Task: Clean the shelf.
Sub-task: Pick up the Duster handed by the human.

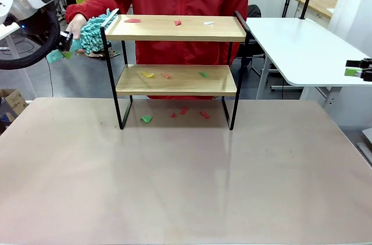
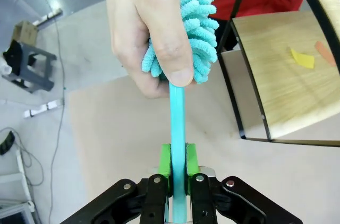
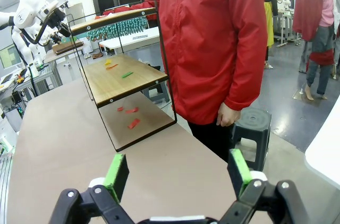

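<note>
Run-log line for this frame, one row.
left end effector: shut on duster handle | person's hand: on duster head | right end effector: open, empty | shelf: scraps on both tiers

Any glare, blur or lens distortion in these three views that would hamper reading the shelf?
Front view: even light, a pale sheen on the table, shelf sharp. Left wrist view: duster and the person's hand loom large yet crisp; the shelf posts slant. Right wrist view: wide-angle stretch leans the shelf, no glare on its boards.
</note>
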`<state>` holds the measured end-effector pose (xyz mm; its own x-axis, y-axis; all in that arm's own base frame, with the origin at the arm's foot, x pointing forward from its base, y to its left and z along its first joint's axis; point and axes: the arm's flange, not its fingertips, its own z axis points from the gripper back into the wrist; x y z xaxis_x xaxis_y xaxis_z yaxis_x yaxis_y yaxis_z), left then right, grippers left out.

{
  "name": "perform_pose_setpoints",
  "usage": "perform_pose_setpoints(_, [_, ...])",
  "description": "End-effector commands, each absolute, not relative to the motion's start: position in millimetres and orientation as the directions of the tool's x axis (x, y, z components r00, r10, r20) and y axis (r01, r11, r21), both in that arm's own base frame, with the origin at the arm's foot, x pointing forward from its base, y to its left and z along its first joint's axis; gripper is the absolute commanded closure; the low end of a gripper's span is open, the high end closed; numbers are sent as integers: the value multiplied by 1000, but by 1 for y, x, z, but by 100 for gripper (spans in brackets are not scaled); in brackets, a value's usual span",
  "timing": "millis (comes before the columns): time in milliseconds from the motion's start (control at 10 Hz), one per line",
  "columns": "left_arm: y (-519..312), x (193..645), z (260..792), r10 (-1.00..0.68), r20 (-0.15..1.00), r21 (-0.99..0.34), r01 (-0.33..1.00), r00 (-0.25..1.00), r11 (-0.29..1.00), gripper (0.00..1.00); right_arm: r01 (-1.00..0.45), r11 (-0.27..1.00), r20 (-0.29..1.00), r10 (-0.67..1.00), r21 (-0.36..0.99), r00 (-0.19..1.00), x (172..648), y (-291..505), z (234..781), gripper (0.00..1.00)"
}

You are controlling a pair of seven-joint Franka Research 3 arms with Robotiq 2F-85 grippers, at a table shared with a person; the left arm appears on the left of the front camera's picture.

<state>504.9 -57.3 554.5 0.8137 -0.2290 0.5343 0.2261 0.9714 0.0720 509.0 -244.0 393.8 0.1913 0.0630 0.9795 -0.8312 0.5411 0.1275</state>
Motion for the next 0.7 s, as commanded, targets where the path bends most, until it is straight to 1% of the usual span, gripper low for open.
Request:
perform_pose_setpoints(0, [-63, 504, 555, -181, 537, 93, 156, 824, 983, 100, -833, 539, 981, 63, 123, 185, 509, -242, 397, 0])
perform_pose_setpoints(300, [-63, 504, 556, -153, 535, 73, 136, 831, 988, 100, -833, 539, 981, 63, 123, 185, 509, -242, 397, 0])
perform_pose_setpoints(400, [-61, 508, 558, -82, 540, 23, 82, 838, 996, 100, -833, 539, 981, 63, 123, 185, 509, -242, 397, 0])
perform_pose_setpoints(500, [-60, 505, 554, -180, 533, 65, 172, 827, 983, 100, -833, 539, 981, 63, 123, 185, 509, -242, 397, 0])
perform_pose_setpoints(600, [-60, 505, 554, -180, 533, 65, 172, 827, 983, 100, -833, 539, 981, 63, 123, 185, 509, -242, 397, 0])
